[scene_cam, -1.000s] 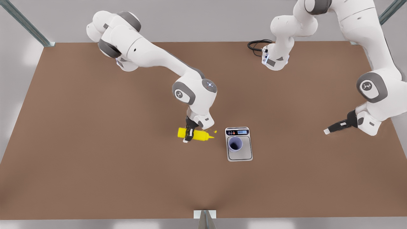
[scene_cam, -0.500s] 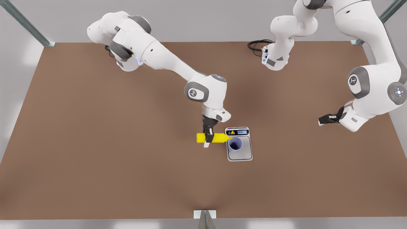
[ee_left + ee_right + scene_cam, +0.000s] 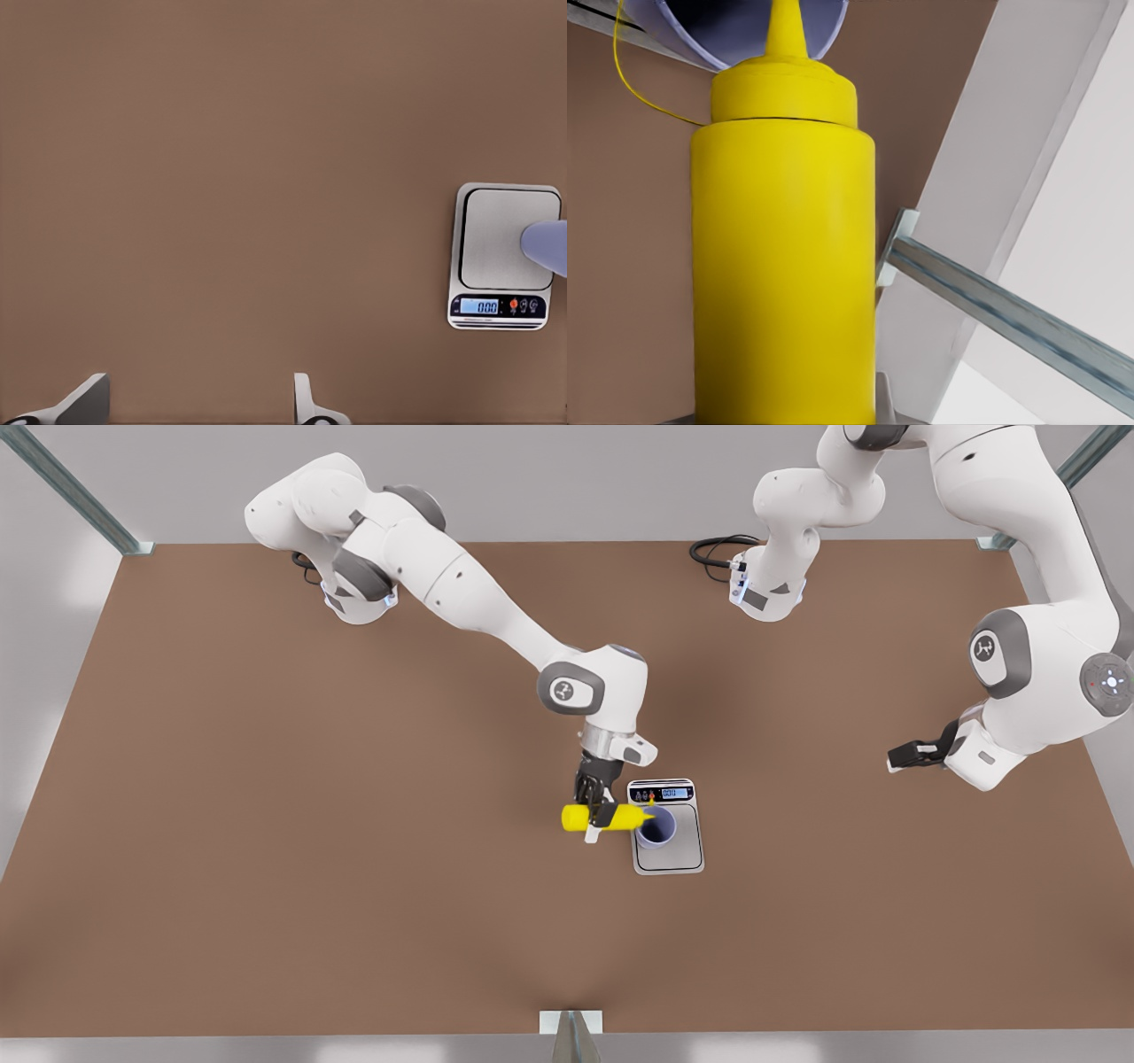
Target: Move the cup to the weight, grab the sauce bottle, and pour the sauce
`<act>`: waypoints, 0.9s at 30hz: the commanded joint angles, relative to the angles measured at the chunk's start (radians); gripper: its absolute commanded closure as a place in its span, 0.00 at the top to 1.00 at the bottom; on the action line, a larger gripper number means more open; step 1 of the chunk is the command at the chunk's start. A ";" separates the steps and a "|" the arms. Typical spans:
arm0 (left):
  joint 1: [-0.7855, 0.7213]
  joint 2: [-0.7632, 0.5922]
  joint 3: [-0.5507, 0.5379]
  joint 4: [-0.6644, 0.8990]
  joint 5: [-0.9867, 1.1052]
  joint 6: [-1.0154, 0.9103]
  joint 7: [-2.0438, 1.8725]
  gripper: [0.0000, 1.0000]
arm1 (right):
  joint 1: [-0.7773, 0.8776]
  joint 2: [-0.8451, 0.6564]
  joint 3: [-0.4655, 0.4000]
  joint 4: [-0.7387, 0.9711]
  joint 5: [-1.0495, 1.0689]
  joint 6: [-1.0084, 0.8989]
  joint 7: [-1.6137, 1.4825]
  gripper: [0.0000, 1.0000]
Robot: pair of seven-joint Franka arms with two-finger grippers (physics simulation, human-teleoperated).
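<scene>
The lavender-blue cup (image 3: 661,834) stands upright on the silver-grey scale (image 3: 675,859). My right gripper (image 3: 599,820) is shut on the yellow sauce bottle (image 3: 624,816), which lies horizontally above the table. Its nozzle reaches over the cup's rim. Close up, the right wrist view has the sauce bottle (image 3: 784,266) pointing at the dark mouth of the cup (image 3: 830,22), with a thin yellow strand trailing beside it. My left gripper (image 3: 897,758) waits open far off at the front view's right. Its fingers (image 3: 89,400) frame bare table, with the scale (image 3: 496,230) and cup (image 3: 547,246) beyond.
The brown table (image 3: 266,824) extends widely around the scale. A black cable (image 3: 718,553) coils at the back edge by an arm base. Metal frame posts (image 3: 71,491) stand at the back corners, and a bracket (image 3: 571,1027) sits at the front edge.
My right gripper has carried the sauce bottle toward the front view's right, bringing its nozzle over the cup. The left arm pulled back a little a second ago and has held still since.
</scene>
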 commanded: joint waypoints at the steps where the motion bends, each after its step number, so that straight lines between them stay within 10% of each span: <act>1: 0.001 0.000 0.000 0.000 0.000 0.000 -0.001 1.00 | 0.000 0.002 0.000 0.000 -0.001 0.000 0.001 0.58; 13: 0.001 0.000 -0.001 0.000 0.000 -0.002 -0.003 1.00 | -0.008 -0.012 0.003 -0.008 0.013 -0.003 0.001 0.58; 27: -0.036 0.012 -0.008 0.006 0.046 0.002 -0.016 1.00 | -0.251 -0.159 0.003 -0.146 1.011 0.052 -0.376 0.58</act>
